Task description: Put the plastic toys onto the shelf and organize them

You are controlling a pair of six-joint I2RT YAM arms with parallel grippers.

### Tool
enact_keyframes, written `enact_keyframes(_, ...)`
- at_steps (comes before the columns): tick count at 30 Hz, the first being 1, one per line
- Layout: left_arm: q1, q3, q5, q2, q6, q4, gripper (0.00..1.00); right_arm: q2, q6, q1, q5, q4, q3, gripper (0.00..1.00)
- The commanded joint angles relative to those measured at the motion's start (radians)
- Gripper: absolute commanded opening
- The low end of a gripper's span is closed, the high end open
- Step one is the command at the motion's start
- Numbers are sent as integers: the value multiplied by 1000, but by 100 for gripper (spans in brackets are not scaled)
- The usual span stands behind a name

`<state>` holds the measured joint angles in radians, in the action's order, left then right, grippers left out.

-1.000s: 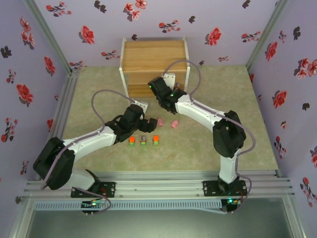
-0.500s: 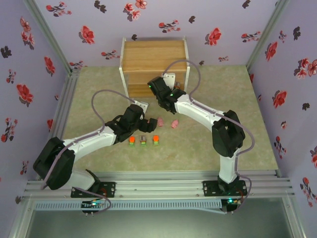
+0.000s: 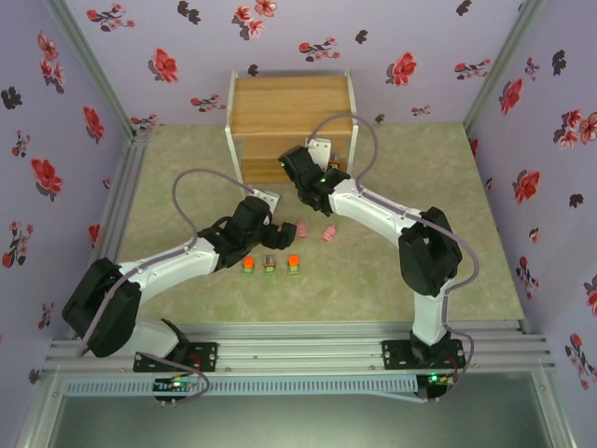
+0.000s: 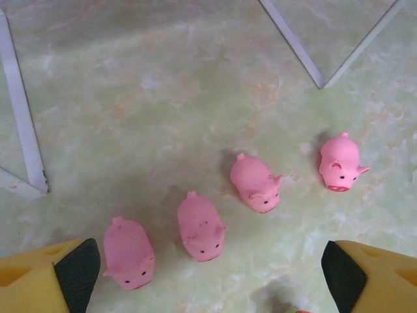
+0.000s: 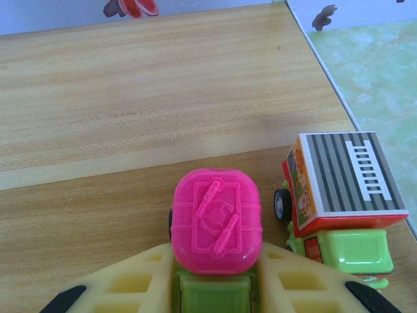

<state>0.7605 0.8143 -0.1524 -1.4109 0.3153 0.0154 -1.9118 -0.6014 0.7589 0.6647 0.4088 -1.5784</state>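
Right arm (image 3: 373,210): had shifted only a touch from a second before, its wrist staying at the front of the two-tier light brown wooden shelf with a white metal frame (image 3: 289,103); the left arm (image 3: 177,257) had kept its place.
Shelf: stood at the far edge of the green marbled table (image 3: 420,187).
Right gripper (image 5: 214,290): clenched on the pink-topped blocky plastic toy with a green base (image 5: 217,220), over a shelf board — which tier could not be told.
Truck: a blocky toy truck with a grey striped ladder top, orange sides and green base (image 5: 342,195) stood on that board, just right of the held toy.
Left gripper (image 4: 210,280): released, yellow fingers (image 4: 39,280) spread wide above the table.
Pigs: four rounded pink plastic pigs (image 4: 201,228) lay in a loose row on the table under it — none touching.
Blocks: three small blocky toys with green bases (image 3: 270,264) stood in a row near the left gripper, two topped orange.
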Motion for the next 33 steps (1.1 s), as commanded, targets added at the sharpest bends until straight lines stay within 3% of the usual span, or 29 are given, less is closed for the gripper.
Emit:
enact_keyframes(1,-9,0,11,-2,-8,-9,92,21,-4,-10,26,20,25,3)
enact_keyframes(9,-9,0,11,0,-10,-8,92,32,-5,-7,22,12,36,14)
enact_keyframes(33,-9,0,11,3,-12,-8,92,100,10,37,47,18,51,17)
